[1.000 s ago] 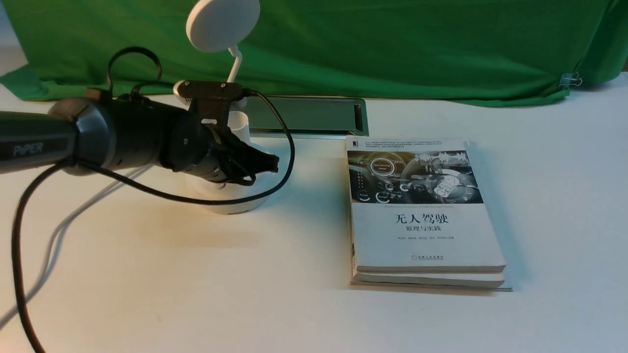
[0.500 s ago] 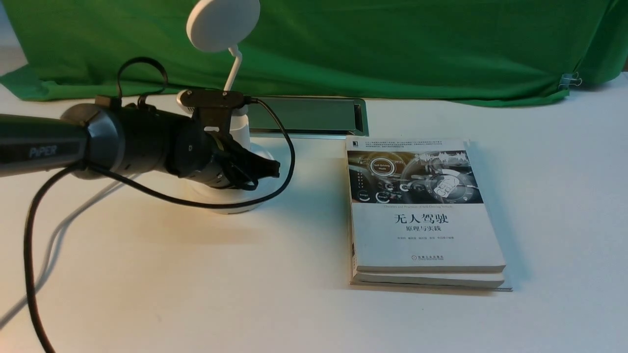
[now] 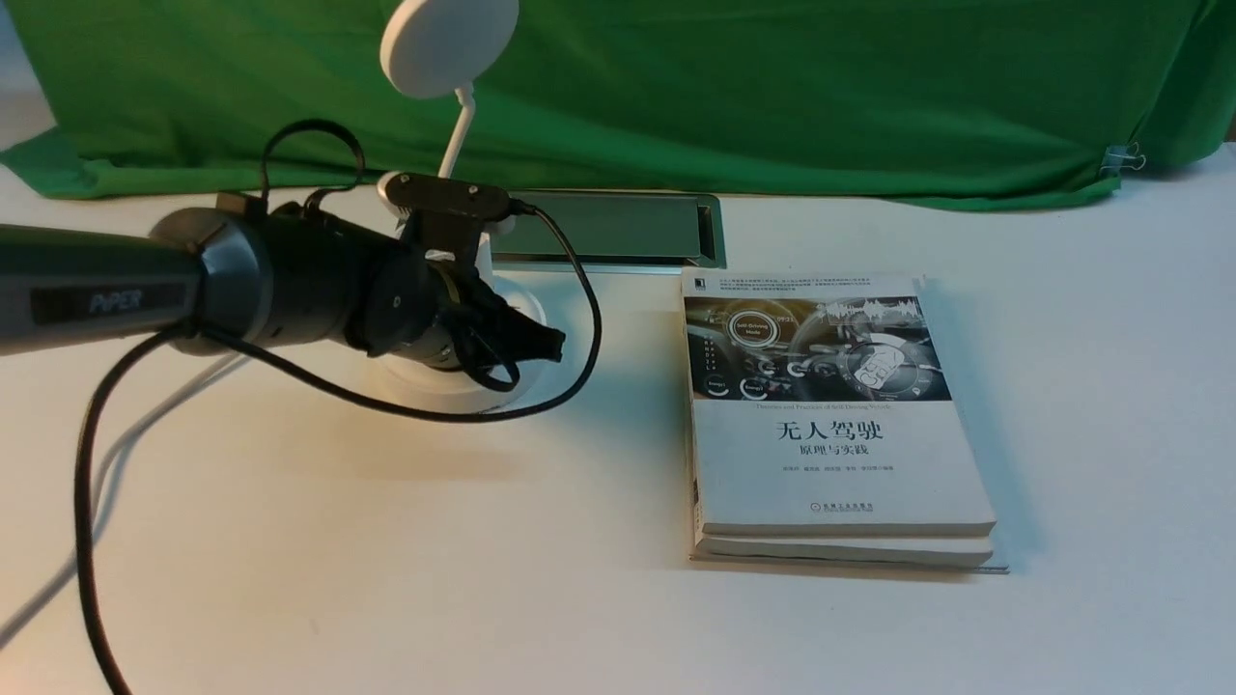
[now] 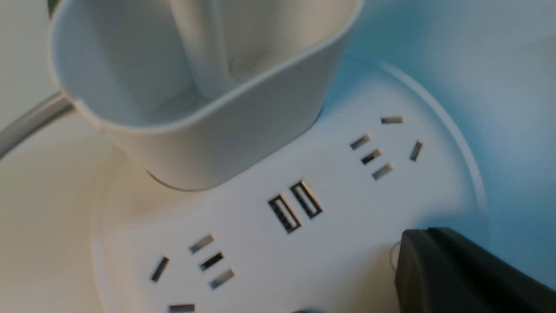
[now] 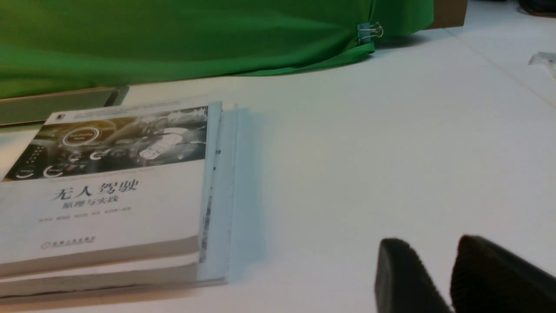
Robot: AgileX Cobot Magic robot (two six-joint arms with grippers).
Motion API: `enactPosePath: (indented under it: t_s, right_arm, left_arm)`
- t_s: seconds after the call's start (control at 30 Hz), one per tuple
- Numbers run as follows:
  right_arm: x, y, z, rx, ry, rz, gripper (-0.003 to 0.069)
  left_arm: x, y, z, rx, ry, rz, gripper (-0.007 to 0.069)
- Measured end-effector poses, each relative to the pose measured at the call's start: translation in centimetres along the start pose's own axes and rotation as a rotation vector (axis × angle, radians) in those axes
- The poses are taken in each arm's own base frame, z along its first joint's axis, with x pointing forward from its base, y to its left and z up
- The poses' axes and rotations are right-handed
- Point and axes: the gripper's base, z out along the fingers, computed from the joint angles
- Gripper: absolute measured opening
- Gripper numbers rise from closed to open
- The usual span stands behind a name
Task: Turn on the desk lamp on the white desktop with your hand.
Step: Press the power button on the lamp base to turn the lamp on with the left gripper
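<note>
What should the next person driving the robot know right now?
Left tool: looks shut, holding nothing, over the lamp's round base.
Right tool: slightly open and empty, away from the lamp.
Lamp: standing on the white table, left of the books.
Done: left tool is at the base.
Left: the lamp looks unlit, so it probably still needs switching on.

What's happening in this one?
The robot's left tool is over the base of the white lamp, apparently going for a button to turn it on. It isn't gripping the lamp; whether it touches the base is unclear, and I can't tell whether the lamp is lit. The right tool holds nothing, off to the right of the books, which lie stacked on the desktop.
</note>
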Motion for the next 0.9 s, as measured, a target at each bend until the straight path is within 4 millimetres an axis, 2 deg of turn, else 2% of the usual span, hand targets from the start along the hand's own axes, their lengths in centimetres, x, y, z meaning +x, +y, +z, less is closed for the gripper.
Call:
enactPosePath:
  t_s: [0.43, 0.57, 0.77, 0.9]
  right_arm:
    - [0.0, 0.0, 0.0, 0.0, 0.0, 0.0, 0.0238]
    - [0.0, 0.0, 0.0, 0.0, 0.0, 0.0, 0.0238]
    - [0.0, 0.0, 0.0, 0.0, 0.0, 0.0, 0.0238]
    - [0.0, 0.0, 0.0, 0.0, -0.001, 0.0, 0.0238]
  left_arm:
    - [-0.1, -0.6, -1.0, 0.004, 0.016, -0.009, 0.0]
    - [-0.6, -0.6, -0.9, 0.001, 0.018, -0.001, 0.0]
    - [-2.5, -0.7, -1.5, -0.008, 0.019, 0.008, 0.0]
    - [-2.5, -0.7, -1.4, -0.011, 0.03, 0.009, 0.0]
